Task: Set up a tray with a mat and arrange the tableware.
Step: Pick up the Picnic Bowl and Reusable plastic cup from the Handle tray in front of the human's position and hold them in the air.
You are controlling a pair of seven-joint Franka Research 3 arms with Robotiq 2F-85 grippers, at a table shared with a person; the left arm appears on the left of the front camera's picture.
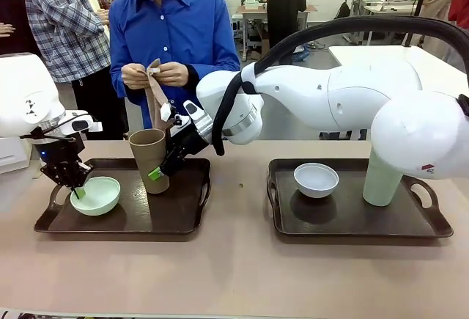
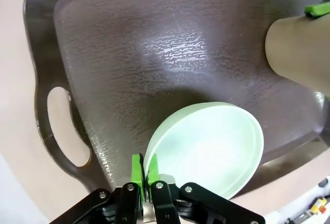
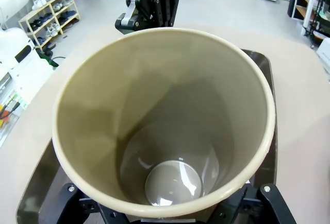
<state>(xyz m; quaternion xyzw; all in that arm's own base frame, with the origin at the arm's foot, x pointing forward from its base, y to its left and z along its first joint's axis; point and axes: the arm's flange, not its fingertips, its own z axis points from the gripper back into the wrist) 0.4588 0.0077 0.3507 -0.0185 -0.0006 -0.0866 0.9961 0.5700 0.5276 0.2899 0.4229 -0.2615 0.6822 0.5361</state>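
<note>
The tan-brown cup (image 3: pixel 165 131), its empty mouth facing the camera, sits over the dark tray (image 3: pixel 260 62).

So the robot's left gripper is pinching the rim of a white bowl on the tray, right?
Not quite, the bowl's colour is wrong. The left gripper is pinching the rim of the mint-green bowl on the tray, not a white one. The left wrist view shows it.
</note>
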